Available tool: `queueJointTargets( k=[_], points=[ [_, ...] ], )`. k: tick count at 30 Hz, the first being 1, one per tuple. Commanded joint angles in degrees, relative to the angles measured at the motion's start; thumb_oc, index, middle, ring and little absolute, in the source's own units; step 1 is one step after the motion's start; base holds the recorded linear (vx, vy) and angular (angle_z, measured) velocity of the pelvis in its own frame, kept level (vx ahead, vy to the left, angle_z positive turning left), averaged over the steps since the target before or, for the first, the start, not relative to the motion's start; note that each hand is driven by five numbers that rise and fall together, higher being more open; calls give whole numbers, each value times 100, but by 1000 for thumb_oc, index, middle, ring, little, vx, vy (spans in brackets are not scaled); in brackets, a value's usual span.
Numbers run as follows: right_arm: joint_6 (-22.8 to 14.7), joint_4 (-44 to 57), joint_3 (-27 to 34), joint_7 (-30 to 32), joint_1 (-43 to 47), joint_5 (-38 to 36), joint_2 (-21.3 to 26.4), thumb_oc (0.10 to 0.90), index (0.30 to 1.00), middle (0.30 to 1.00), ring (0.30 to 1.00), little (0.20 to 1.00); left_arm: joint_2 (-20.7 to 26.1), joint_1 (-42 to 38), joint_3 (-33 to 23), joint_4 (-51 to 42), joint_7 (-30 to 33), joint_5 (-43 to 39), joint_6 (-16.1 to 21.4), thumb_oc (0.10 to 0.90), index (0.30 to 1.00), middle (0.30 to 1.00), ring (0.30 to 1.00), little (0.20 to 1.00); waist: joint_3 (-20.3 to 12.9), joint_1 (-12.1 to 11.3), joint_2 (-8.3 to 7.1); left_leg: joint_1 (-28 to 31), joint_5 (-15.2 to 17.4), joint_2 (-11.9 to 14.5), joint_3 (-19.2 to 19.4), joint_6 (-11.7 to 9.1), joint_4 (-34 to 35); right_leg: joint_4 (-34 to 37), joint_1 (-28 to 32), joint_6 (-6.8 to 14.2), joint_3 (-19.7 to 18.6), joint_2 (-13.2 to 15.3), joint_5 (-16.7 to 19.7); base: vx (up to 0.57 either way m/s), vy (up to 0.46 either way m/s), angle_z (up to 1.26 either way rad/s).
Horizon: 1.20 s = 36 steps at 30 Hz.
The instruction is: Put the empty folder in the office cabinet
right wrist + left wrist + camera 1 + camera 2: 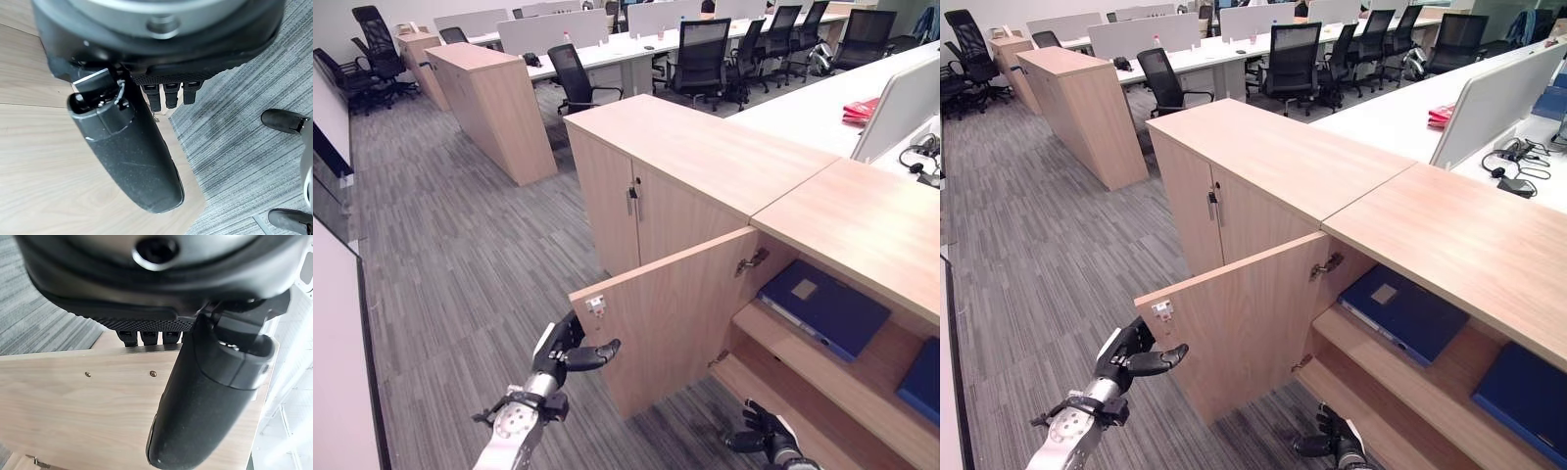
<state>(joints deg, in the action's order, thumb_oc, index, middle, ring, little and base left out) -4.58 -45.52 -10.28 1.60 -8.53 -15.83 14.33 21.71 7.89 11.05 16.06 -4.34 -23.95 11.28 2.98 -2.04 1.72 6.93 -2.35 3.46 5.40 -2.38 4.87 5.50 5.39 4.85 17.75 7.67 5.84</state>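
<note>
— Office carpet, open cabinet door [661, 328] at centre. Where's the folder [824, 305]?
— Centre right, flat on the upper shelf [803, 354].
— Hands?
— Left hand [570, 351] fingers hook the door's edge; right hand [766, 432] open, empty.
— Handling?
— Probably stiff, light; grip its spine.

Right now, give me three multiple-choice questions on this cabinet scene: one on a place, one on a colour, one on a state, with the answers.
1. Where does the folder lie?
A. upper cabinet shelf
B. floor
C. cabinet top

2. What colour is it?
A. red
B. dark blue
C. green

3. How is the cabinet door?
A. shut
B. swung open
C. removed

Answers:
1 A: it lies flat on the upper shelf.
2 B: its cover is dark blue.
3 B: it stands open, with the left hand at its outer edge.
</note>
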Motion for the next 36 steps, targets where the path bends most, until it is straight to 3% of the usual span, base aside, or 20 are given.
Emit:
queueJointTargets(
  k=[1,6,8,9,11,13,15,18,23,26,33,34,36],
  points=[
    [-304,-59,248,53,564,-50,19,800,900,900,900,900,45,-599,269,-784,-555,-205,522,800,900,900,900,900,-6,-21,-60,66,585,-274,-77,82,13,-320,288,344,157,109,-745,-26,81,-2],
    [-308,23,500,113,613,-189,-10,800,900,900,900,900,132,-316,239,-850,-688,-198,437,800,900,900,900,900,121,-24,-29,-11,605,-317,148,128,13,-383,-40,467,184,269,-431,-67,80,-9],
    [-337,50,602,201,851,-338,-41,800,900,900,900,900,402,-316,262,-909,-781,-181,397,800,900,900,900,900,279,6,2,-230,546,-221,456,148,13,-491,-468,700,101,480,-69,-314,-20,-49],
    [-346,64,613,235,942,-396,-47,800,900,900,900,900,466,-360,271,-912,-785,-189,383,800,900,900,900,900,337,-5,33,-274,514,-187,501,168,13,-654,-535,692,37,503,-183,-334,-35,-69],
    [-393,25,604,311,1153,-518,-63,800,900,900,900,900,579,-336,295,-964,-849,-286,327,800,900,900,900,900,363,-137,100,-398,475,-121,787,191,-44,-922,-435,587,440,606,-478,-213,-13,-101],
    [-403,-62,455,300,1470,-595,-115,800,900,900,900,900,837,-136,228,-1101,-978,-391,274,800,900,900,900,900,238,-388,120,-456,511,-58,1318,210,-121,-1520,-145,554,1234,887,-809,-188,-57,-151],
    [-388,-143,341,232,1582,-551,-122,800,900,900,900,900,949,122,125,-1112,-1024,-346,280,800,900,900,900,900,171,-576,81,-497,465,-43,1602,222,-190,-1566,16,617,1494,938,-776,-145,-105,-164],
    [-388,-314,280,248,1696,-543,-76,800,900,900,900,900,901,385,52,-1082,-1019,-285,278,800,900,900,900,900,135,-727,138,-507,331,69,1938,146,-224,-1087,256,632,1786,863,-784,-99,-191,-121],
    [-355,-262,209,203,1553,-486,71,800,900,900,900,900,562,443,95,-850,-913,-229,286,800,900,900,900,900,124,-465,317,-481,6,337,2122,-115,-176,-112,567,524,1535,443,-748,-54,-250,-57],
    [-329,-162,145,222,1446,-321,237,800,900,900,900,900,282,405,136,-733,-841,-239,242,800,900,900,900,900,193,-212,458,-458,-288,610,2355,-322,-126,-50,470,444,1248,242,-941,-92,-255,-40],
    [-291,-205,107,320,1568,-221,418,800,900,900,900,900,149,221,287,-617,-765,-117,233,800,900,900,900,900,242,136,674,-315,-563,1042,2786,-584,-242,-50,302,347,733,15,-1127,-15,-177,-64],
    [-291,-201,113,328,1573,-229,456,800,900,900,900,900,124,178,303,-589,-750,-101,235,800,900,900,900,900,264,188,720,-292,-577,1086,2801,-621,-294,-50,294,320,638,-23,-1166,17,-137,-44],
    [-280,-232,73,393,1682,-206,545,800,900,900,900,900,79,40,360,-566,-678,-153,246,800,900,900,900,900,347,212,770,-405,-645,1069,2375,-673,-505,-50,254,282,442,-67,-1236,-7,-128,-47]
  ],
)
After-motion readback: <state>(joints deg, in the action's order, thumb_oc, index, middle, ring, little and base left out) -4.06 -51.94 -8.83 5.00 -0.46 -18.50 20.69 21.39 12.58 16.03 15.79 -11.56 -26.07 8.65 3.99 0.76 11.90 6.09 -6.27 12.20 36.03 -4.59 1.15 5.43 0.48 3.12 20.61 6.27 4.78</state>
